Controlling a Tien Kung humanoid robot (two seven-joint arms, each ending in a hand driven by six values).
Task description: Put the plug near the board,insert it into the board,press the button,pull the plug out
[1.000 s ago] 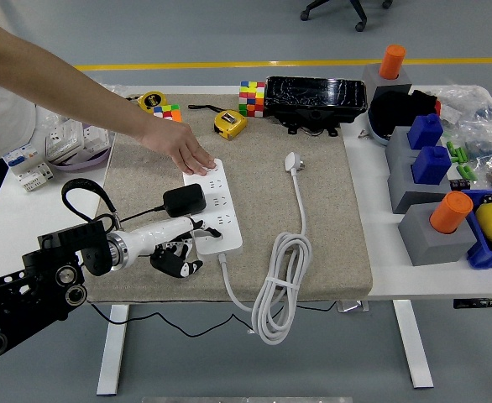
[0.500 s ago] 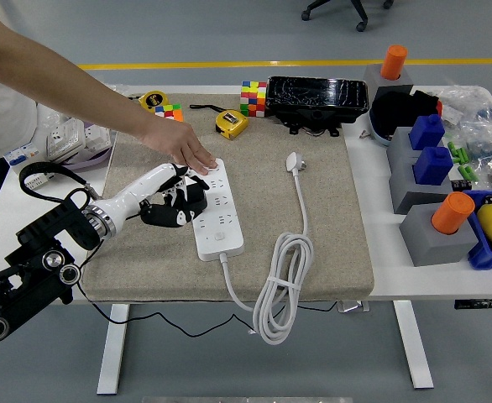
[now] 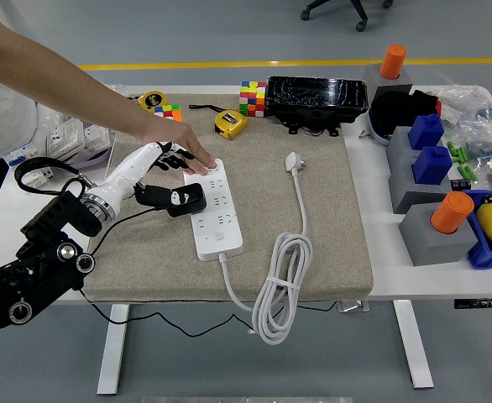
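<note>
We see the black plug (image 3: 177, 200) inserted at the left edge of the white power strip (image 3: 216, 210), the left robot hand (image 3: 167, 157) open above it, so pulling remains.

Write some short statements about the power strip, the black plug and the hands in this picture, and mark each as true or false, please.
1. A person's hand presses on the far end of the white power strip. True.
2. The black plug is inserted into the power strip. True.
3. The robot's left hand is near the person's hand. True.
4. The white cable lies coiled to the left of the strip. False: it is coiled to its right.
5. The robot's right hand rests on the mat. False: it is not in view.
</note>
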